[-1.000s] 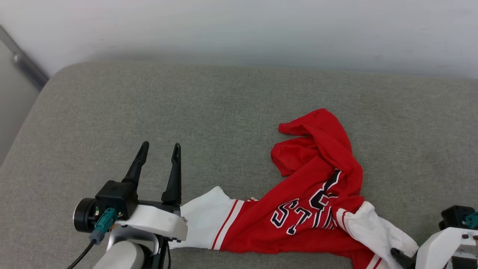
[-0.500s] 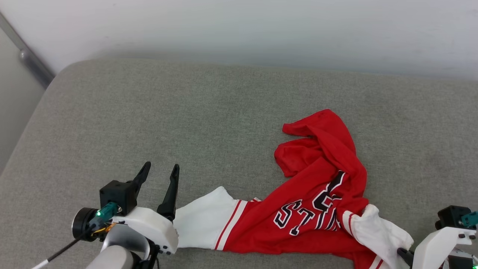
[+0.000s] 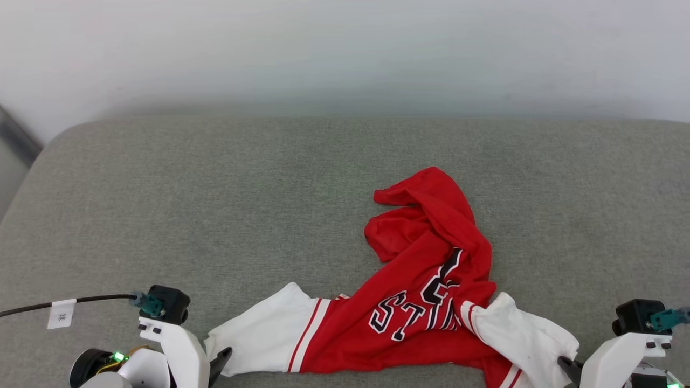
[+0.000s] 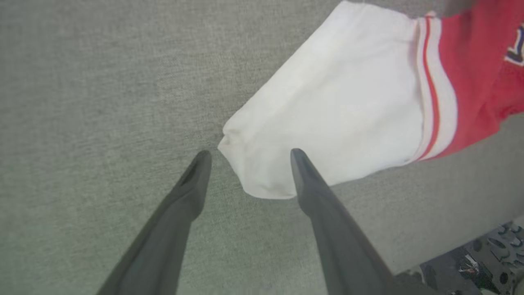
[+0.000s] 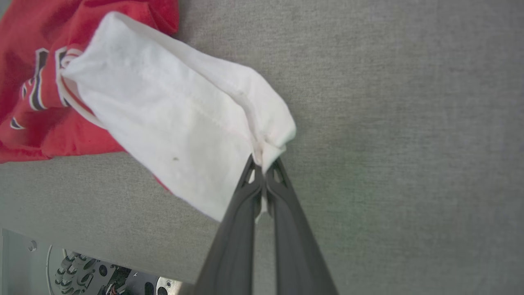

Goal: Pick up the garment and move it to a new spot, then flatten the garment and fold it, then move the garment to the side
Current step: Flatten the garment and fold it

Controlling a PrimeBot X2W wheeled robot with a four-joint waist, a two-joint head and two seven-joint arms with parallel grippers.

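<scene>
Now grips garment [image 3: 420, 302] by its sleeve [image 5: 180, 119] at right pincer [image 5: 264, 164] tips, shut a moment ago. Holds left pincer [image 4: 247, 153] wide, newly lowered astride other sleeve [image 4: 335, 110] corner. Probably needs left closing before lifting.

Plain indoor room, perhaps a home
A grey woven upholstered cushion [image 3: 215, 205], rounded at its far left corner, sits against a bare white wall [image 3: 345, 48].
</scene>
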